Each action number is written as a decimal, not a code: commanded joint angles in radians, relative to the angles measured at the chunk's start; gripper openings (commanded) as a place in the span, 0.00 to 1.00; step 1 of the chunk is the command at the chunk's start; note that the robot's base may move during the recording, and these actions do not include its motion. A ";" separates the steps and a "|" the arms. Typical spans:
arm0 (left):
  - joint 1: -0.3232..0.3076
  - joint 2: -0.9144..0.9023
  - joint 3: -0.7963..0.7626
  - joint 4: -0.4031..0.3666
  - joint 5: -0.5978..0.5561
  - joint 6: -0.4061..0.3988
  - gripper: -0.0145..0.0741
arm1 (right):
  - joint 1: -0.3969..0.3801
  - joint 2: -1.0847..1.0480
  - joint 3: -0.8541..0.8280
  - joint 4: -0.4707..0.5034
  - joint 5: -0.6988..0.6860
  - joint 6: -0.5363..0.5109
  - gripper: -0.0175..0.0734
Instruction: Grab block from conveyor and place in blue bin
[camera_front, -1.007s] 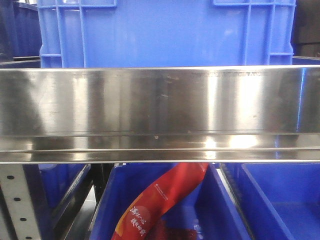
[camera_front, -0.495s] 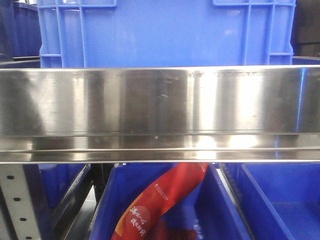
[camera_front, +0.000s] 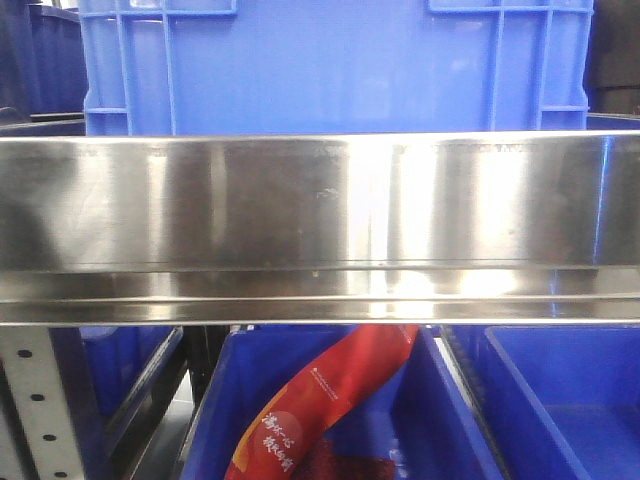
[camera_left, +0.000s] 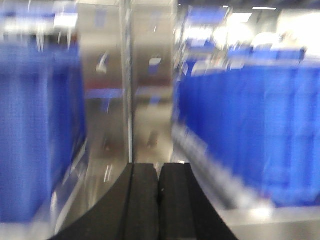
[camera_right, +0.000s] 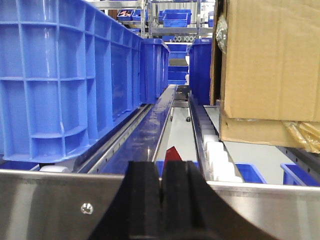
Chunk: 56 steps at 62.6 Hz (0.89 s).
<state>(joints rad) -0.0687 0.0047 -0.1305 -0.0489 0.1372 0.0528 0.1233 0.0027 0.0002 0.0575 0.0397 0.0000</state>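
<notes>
No block shows in any view, so its direction from the jaws, its long axis and the nearer arm cannot be told. Left gripper (camera_left: 159, 200) and right gripper (camera_right: 162, 200) are both clenched, empty. Blue bins (camera_front: 330, 410) lie below the steel rail (camera_front: 320, 230).

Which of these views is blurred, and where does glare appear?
The left wrist view is smeared throughout: the blue bins and the steel between them lack sharp edges, only the left gripper is fairly clear. The exterior front-facing view is sharp, with bright glare patches on the steel panel. The right wrist view is sharp, with the right gripper dark at the bottom.
</notes>
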 joint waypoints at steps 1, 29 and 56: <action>0.017 -0.005 0.073 0.090 -0.028 -0.103 0.04 | -0.004 -0.003 0.000 -0.008 -0.025 0.000 0.01; 0.078 -0.005 0.131 0.043 -0.165 -0.103 0.04 | -0.004 -0.003 0.000 -0.008 -0.025 0.000 0.01; 0.086 -0.005 0.131 0.043 -0.163 -0.103 0.04 | -0.004 -0.003 0.000 -0.008 -0.025 0.000 0.01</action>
<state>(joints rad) 0.0173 0.0047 0.0016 0.0000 -0.0054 -0.0446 0.1233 0.0027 0.0002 0.0562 0.0397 0.0000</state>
